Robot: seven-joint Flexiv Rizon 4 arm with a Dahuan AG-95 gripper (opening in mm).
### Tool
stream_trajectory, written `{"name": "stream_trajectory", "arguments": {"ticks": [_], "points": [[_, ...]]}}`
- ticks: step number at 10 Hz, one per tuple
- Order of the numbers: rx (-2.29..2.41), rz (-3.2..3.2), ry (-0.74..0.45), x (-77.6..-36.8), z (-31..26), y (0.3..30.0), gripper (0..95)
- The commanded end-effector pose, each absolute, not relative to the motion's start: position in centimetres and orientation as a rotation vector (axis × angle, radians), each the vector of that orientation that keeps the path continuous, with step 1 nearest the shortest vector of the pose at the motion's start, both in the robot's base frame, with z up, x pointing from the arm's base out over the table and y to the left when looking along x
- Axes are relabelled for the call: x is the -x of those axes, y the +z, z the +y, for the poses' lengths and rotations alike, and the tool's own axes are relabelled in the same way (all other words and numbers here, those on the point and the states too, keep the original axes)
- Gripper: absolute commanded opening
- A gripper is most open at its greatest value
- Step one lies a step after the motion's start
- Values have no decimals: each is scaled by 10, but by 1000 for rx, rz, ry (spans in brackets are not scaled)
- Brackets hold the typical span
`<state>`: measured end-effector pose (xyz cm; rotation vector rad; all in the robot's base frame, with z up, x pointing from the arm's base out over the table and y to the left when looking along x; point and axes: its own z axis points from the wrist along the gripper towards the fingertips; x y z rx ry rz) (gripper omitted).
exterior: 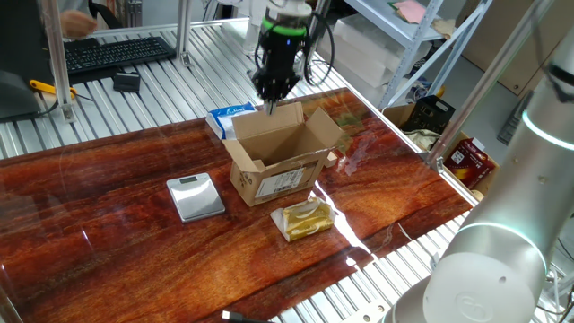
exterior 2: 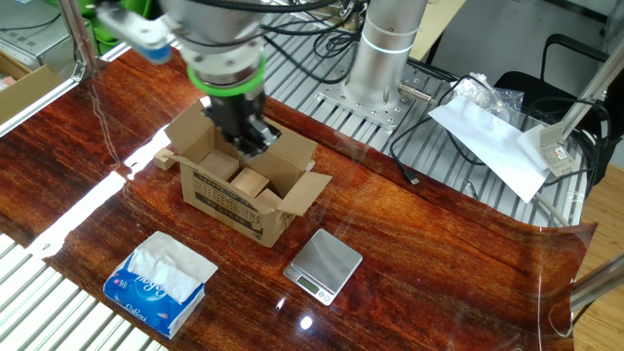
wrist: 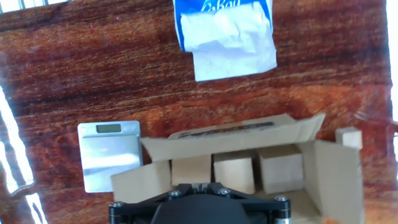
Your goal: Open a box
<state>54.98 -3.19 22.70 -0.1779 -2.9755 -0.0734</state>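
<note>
Flaps on the box [exterior: 280, 161] at mid-counter [exterior: 117, 233] all stand open, wooden blocks [wrist: 233, 171] showing inside, so little looks left, while the claw [exterior: 272, 90] hangs at its twelve o'clock flap, fingers closed.

I see a glossy red-brown wooden table [exterior: 108, 233] catching bright glare, ribbed metal decking [exterior: 134, 99] around it, a black keyboard [exterior: 117, 52] and pale metal shelving [exterior: 404, 36] behind.
</note>
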Motion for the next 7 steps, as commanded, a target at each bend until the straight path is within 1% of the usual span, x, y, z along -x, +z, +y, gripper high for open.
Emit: {"name": "stream_trajectory", "arguments": {"ticks": [1, 7], "points": [[139, -2972, -65, -557, -41, 228, 0], [92, -2949, -61, -572, -57, 236, 0]]}}
